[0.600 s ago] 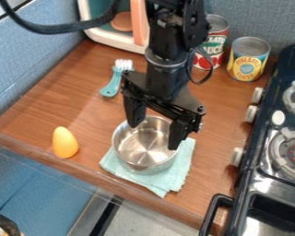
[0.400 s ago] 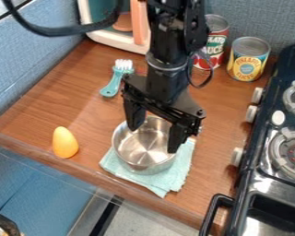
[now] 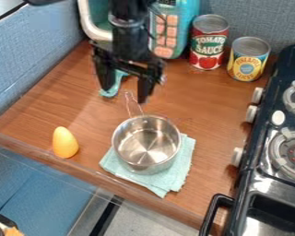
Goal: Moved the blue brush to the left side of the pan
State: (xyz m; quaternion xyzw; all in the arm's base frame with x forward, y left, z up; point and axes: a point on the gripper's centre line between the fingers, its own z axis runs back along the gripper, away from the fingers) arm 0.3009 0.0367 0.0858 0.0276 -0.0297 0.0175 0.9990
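Brush (image 3: 115, 85), smooth-handled; round metal pan (image 3: 146, 144) on folded cloth (image 3: 182, 167)

- From my camera I see a blue, fabric-like panel (image 3: 33, 60) walling the left side of the counter.
- A grayer blue wall (image 3: 261, 18) of similar texture stands at the back.
- The brown wooden counter (image 3: 42, 110) runs between them, with a soft sheen on its grain.
- On my right sits a black toy stove (image 3: 274, 156) with pale knobs, gray burner grates and a red burner center.
- A teal toy microwave (image 3: 188, 23) with pinkish buttons backs the counter.
- Below the front edge, the pale gray patch (image 3: 147, 219) is probably floor.
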